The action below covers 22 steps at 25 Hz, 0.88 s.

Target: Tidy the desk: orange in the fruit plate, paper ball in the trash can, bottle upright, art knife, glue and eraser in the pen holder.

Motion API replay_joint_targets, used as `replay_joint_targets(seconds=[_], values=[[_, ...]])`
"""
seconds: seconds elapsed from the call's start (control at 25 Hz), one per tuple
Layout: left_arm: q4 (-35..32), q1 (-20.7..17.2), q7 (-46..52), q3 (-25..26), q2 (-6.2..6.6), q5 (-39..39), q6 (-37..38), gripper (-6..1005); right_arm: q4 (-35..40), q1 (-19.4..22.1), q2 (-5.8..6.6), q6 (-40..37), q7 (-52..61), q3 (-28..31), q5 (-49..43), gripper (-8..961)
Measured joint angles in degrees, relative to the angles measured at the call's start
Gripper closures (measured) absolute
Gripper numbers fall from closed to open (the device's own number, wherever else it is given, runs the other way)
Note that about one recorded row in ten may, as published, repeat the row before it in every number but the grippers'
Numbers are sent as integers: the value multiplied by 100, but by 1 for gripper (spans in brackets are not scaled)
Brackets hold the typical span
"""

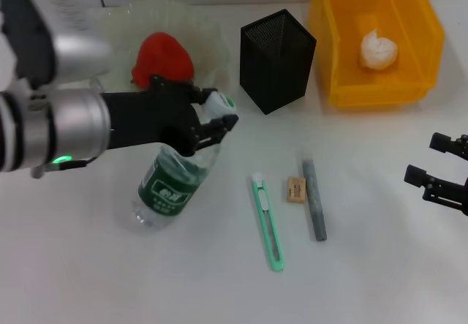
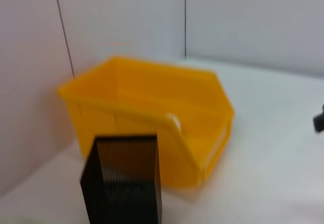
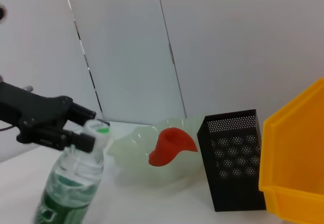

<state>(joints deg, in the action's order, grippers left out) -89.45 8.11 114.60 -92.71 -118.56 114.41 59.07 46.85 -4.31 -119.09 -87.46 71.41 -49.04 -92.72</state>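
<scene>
Two black fingers of the left gripper (image 1: 216, 119) clamp the neck of the bottle (image 1: 172, 181) just under its white cap, the body tilted, base near the table (image 1: 380, 265) in front of the fruit plate (image 1: 191, 24). To finish well, swing the neck over the base, settle it flat, then release. The pen holder (image 1: 278, 59) stands just beyond; the right gripper (image 1: 437, 169) hangs open, well apart.

A clear bottle (image 1: 172, 181) wears a green label. The bin (image 1: 380, 53) is yellow; the holder (image 1: 276, 61) is black mesh.
</scene>
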Motion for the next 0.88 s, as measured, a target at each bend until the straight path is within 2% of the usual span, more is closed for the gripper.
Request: replay_joint_targets(seconds=[0.08, 0.12, 0.2, 0.32, 0.44, 0.68, 0.88], values=[[47, -213, -682, 203, 0, -534, 54, 542, 0, -7, 0, -8, 13, 0, 0, 111], [47, -213, -682, 203, 0, -534, 54, 543, 1, -19, 0, -24, 36, 0, 0, 111], [231, -427, -1526, 534, -1, -1256, 239, 545, 23, -25, 0, -28, 47, 0, 0, 111], [352, -462, -1723, 687, -1, -1471, 324, 558, 49, -27, 0, -32, 80, 0, 0, 111], [1010, -467, -2437, 1283, -1, -2398, 797, 587, 67, -27, 0, -49, 132, 0, 0, 111], [1781, -337, -2976, 1889, -1, -2972, 1367, 646, 120, -25, 0, -115, 195, -1, 0, 111], [1835, -343, -3056, 1965, -3, -3051, 1451, 785, 137, -25, 0, -174, 204, 0, 0, 110]])
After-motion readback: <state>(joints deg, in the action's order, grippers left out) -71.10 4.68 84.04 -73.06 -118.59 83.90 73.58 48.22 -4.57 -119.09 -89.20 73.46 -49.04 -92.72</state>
